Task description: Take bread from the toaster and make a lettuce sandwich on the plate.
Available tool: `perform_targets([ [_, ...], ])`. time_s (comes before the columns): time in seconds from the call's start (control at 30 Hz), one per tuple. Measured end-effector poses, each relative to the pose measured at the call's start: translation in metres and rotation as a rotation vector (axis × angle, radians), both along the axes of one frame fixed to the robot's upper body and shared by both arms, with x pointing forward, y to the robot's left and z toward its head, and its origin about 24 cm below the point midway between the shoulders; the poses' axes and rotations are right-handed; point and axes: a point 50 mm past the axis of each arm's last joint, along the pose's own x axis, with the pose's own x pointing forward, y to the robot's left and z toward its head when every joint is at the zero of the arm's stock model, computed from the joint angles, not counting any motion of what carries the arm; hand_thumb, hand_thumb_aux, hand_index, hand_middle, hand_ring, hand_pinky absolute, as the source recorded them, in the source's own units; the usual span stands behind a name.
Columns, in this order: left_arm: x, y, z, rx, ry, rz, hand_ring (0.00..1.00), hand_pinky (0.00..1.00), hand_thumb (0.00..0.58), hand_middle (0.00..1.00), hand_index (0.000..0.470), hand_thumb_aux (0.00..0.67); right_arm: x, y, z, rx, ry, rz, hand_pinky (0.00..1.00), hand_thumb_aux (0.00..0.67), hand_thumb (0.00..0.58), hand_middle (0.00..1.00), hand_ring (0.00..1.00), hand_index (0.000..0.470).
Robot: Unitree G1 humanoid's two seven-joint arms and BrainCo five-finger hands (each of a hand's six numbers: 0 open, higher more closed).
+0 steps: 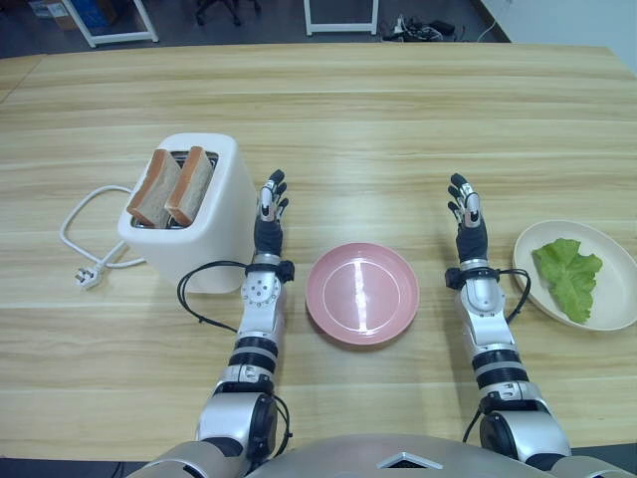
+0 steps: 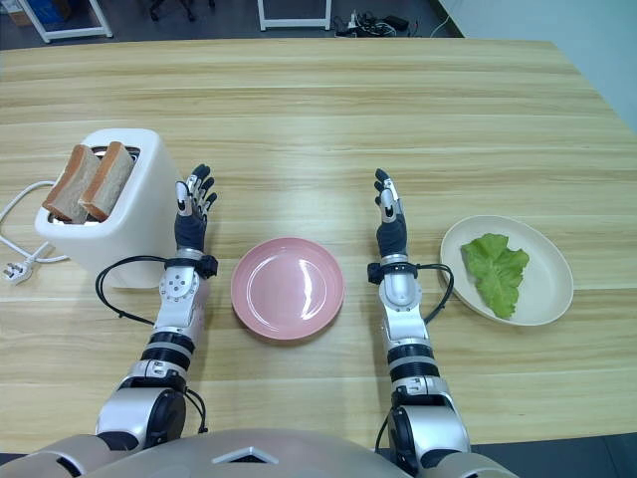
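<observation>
Two bread slices stand in the toaster, their lower halves hidden in the slots. The left robot hand and right robot hand, fingers straight and holding nothing, flank the plate on the desk. Lettuce lies in a dish at the right.

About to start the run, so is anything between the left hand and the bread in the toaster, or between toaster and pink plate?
Nothing visible. The open left hand lies right beside the toaster, the bread slices stand uncovered in its slots, and only that arm itself lies between toaster and pink plate.
</observation>
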Motion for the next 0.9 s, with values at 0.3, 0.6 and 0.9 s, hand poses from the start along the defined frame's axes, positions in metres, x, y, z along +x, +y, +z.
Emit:
perform_targets([
  [0.3,0.000,-0.001,0.001,0.002,-0.006,-0.004,0.00,0.00,0.000,0.00,0.000,0.000,0.000,0.000,-0.001,0.000,0.005,-0.001,0.00,0.000,0.000,0.00,0.00,0.000],
  [0.6,-0.031,-0.014,0.082,-0.013,-0.373,-0.187,0.00,0.00,0.000,0.00,0.000,0.000,0.000,0.001,-0.002,-0.002,0.007,0.002,0.00,0.000,0.000,0.00,0.00,0.000],
  [0.9,-0.113,0.061,0.213,0.208,-0.804,-0.006,0.00,0.00,0.000,0.00,0.000,0.000,-0.001,0.011,-0.019,0.001,0.083,0.003,0.00,0.000,0.000,0.00,0.00,0.000],
])
